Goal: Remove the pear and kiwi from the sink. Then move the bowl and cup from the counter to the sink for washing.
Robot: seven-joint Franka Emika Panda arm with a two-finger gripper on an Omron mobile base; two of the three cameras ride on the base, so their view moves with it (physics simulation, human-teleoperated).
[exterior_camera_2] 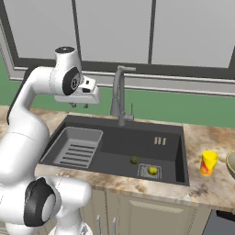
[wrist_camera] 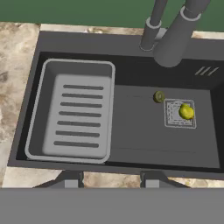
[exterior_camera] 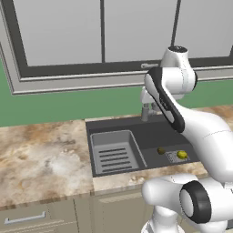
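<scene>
Kitchen scene: a marbled counter [exterior_camera_2: 209, 190] under a wide window, with a green wall strip behind. Set into the counter is the sink [wrist_camera: 131, 52], its ribbed tray insert [wrist_camera: 72, 109] on one side and the gooseneck faucet [exterior_camera_2: 120, 94] rising at the back rim.

Both fruits are seen on the sink floor, in the open part beside the tray. The pear [wrist_camera: 187, 112] rests on the square drain grate [wrist_camera: 179, 114]; the kiwi [wrist_camera: 159, 96] lies just beside it, apart from it, toward the tray and slightly nearer the faucet. No long axis can be made out on either fruit; both read as small and roundish.

The gripper [exterior_camera_2: 79, 105] is held high above the sink, over the tray side, pointing down. In the hand view the two fingertips [wrist_camera: 70, 181] are seen standing apart with nothing between them.

Key relation: both fruits lie well off the fingers' line, to the drain side and far below. The kiwi is judged the nearer of the two. A sideways travel away from the tray, then a long descent past the faucet spout, is judged necessary.

On the counter beyond the sink stands the cup [exterior_camera_2: 209, 162], yellow with a red mark, and the bowl [exterior_camera_2: 232, 164] is cut by the picture edge. Neither is yet moved.
</scene>
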